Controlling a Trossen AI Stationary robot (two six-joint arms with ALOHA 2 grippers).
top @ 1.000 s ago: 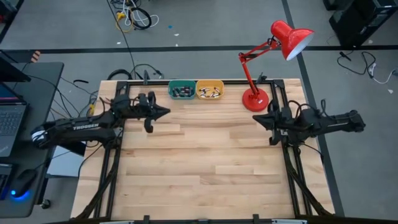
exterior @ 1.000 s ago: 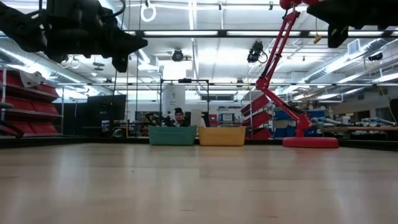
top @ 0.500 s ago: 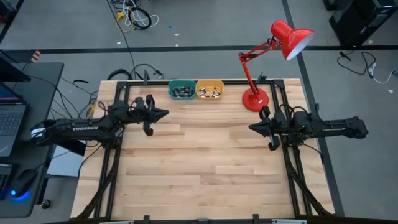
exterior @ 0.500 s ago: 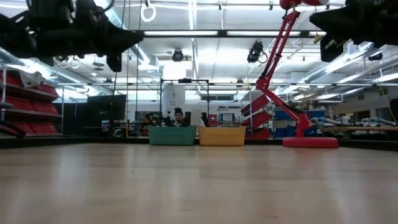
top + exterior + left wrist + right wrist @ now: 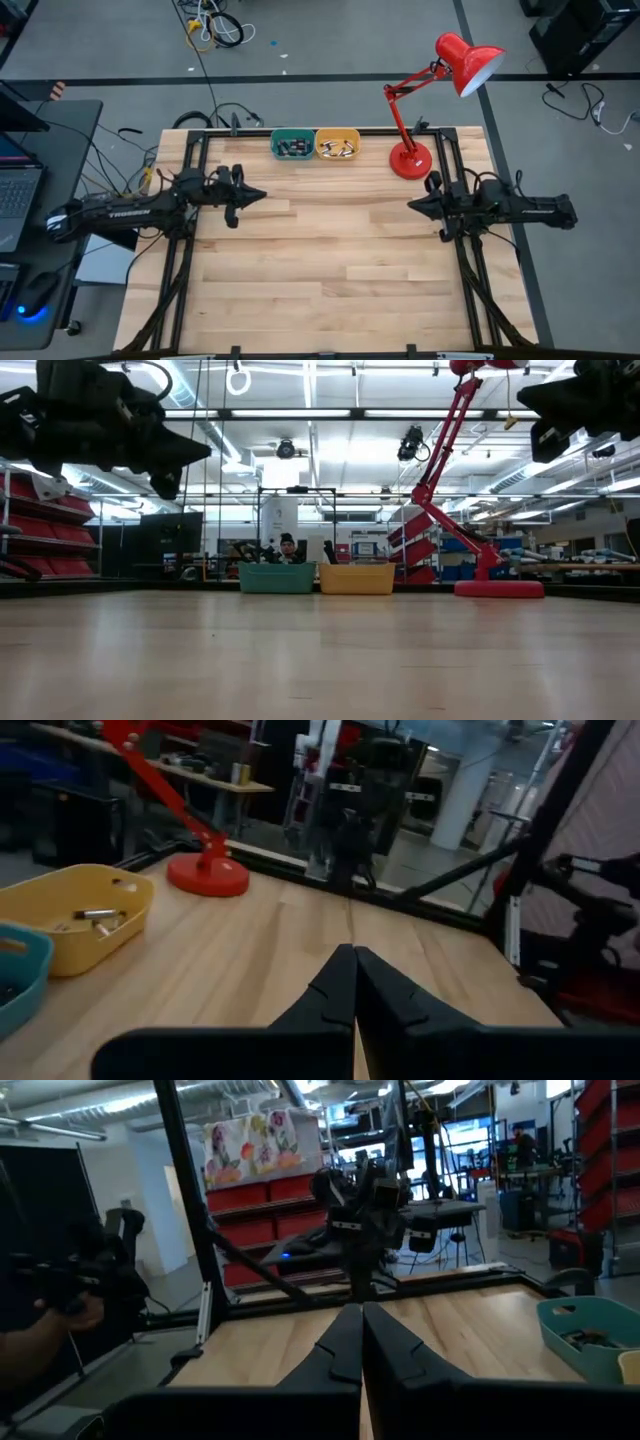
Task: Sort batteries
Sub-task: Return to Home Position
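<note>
The batteries lie in two small bins at the table's far edge: dark ones in the teal bin (image 5: 292, 146), silvery ones in the yellow bin (image 5: 338, 146), seen also as batteries (image 5: 96, 917) in the left wrist view. My left gripper (image 5: 262, 194) hangs shut above the table's left side, pointing right, holding nothing. My right gripper (image 5: 410, 207) hangs shut above the right side, pointing left, holding nothing. In the wrist views the left gripper (image 5: 354, 955) and the right gripper (image 5: 361, 1312) show their fingers closed together.
A red desk lamp (image 5: 412, 158) stands on its round base at the far right corner, its head reaching out past the table. Bare wooden tabletop (image 5: 330, 270) lies between and before the arms. A person's hand (image 5: 70, 1312) shows beyond the table's near edge.
My left gripper has drawn back toward the table's left and near edges, away from the bins, staying shut. My right arm has moved toward the near edge, reached left, then pulled back slightly to the right, staying shut.
</note>
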